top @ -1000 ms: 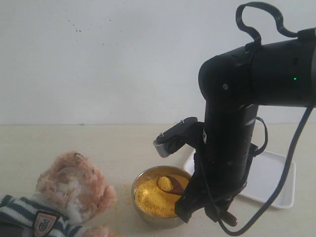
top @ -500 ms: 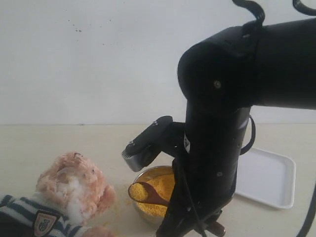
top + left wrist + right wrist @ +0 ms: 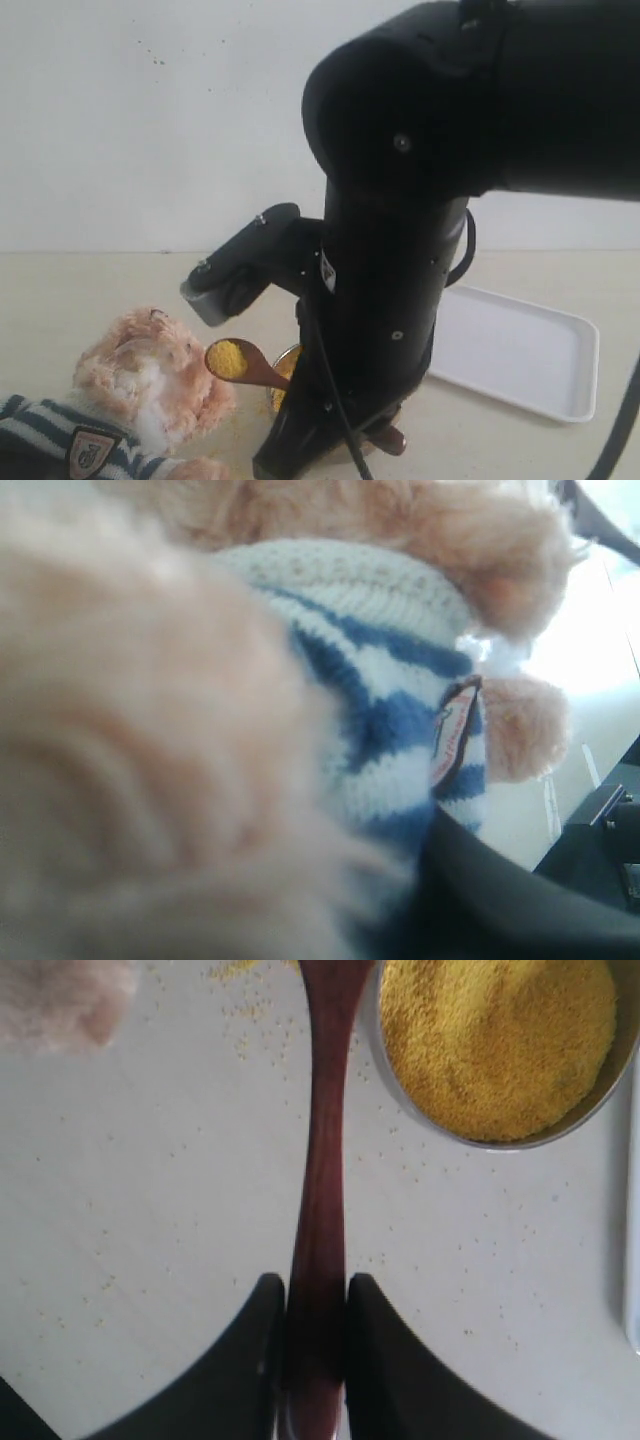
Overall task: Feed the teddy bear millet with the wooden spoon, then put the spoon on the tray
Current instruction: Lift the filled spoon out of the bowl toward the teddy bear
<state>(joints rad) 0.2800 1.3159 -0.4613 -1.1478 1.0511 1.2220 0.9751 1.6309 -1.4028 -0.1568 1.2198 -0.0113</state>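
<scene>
while clamped by right gripper (image 3: 315, 1292): dark reddish-brown wooden spoon (image 3: 325, 1140)
load: yellow millet (image 3: 229, 358), beside fluffy tan teddy bear (image 3: 150, 375)
left gripper (image 3: 500, 910): grip unclear

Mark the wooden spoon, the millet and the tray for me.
wooden spoon (image 3: 318, 1210), right wrist view, middle of the handle.
millet (image 3: 497, 1045), right wrist view, middle of the heap.
tray (image 3: 520, 350), exterior view, bare floor.

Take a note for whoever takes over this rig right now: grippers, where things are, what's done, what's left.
Right gripper: fingers shut on the wooden spoon handle.
Left gripper: close against the teddy bear; open or shut unclear.
Spoon carries millet, held beside the bear's face.
Done: scoop loaded.
Left: feed the bear, then put the spoon on the tray.
</scene>
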